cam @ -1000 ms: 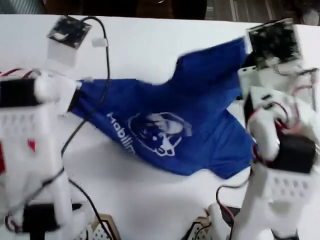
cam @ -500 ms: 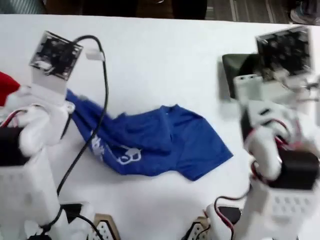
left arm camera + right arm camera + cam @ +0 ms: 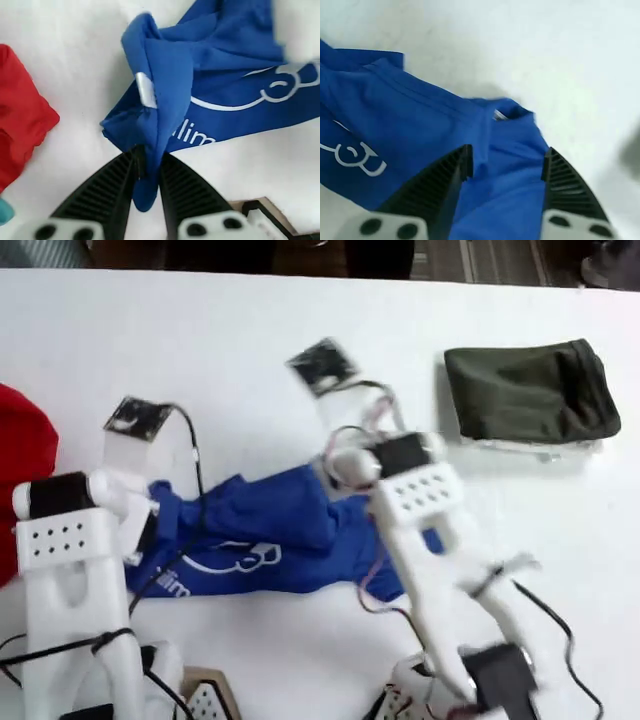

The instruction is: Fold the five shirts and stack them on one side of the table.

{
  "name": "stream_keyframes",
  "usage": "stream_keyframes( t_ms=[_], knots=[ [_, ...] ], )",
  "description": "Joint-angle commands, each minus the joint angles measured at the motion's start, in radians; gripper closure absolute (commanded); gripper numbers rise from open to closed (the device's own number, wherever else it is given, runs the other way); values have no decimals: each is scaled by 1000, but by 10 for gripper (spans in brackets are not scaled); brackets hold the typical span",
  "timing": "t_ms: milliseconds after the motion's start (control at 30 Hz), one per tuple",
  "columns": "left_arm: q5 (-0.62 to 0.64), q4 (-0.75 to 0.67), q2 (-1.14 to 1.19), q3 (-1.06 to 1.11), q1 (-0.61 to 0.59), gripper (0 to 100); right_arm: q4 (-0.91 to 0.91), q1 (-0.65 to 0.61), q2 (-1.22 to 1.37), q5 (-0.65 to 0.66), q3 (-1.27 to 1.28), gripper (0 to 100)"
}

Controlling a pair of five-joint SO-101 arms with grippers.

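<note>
3 shirts: blue shirt (image 3: 255, 540), red shirt (image 3: 20, 465), dark green shirt (image 3: 525, 390), all lying on the white table (image 3: 250, 330).
blue shirt, position: near side of the table, centre-left in the high view, between the two arm bases.
blue shirt, axis: long axis runs side to side across the table. It is bunched into a rumpled band, not spread flat.
blue shirt, surface: soft knit with deep folds. White line-art print and lettering face up. A small white tag (image 3: 146, 90) sits on a raised peak of cloth.
left gripper (image 3: 149, 156): black ribbed jaws pressed together on a fold at the blue shirt's left end. A tongue of cloth sticks out past them toward the wrist.
right gripper (image 3: 506, 152): black ribbed jaws spread wide over the blue shirt's right end, with cloth showing between them. Can't tell if they touch it.
red shirt: at the table's left edge, rumpled. It is near the pinched end of the blue shirt, with bare table between them.
dark green shirt: far right of the table, folded into a neat rectangular pad, well apart from the blue shirt.
</note>
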Motion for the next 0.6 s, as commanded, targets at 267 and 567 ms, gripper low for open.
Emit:
stream_keyframes(
  t_ms=[267,567],
  knots=[
    [-29,-91,-12,39,-98,976,143,-84,564,-173,-453,766],
    [-66,-126,-12,44,-97,976,383,-131,725,-206,-695,768]
  ],
)
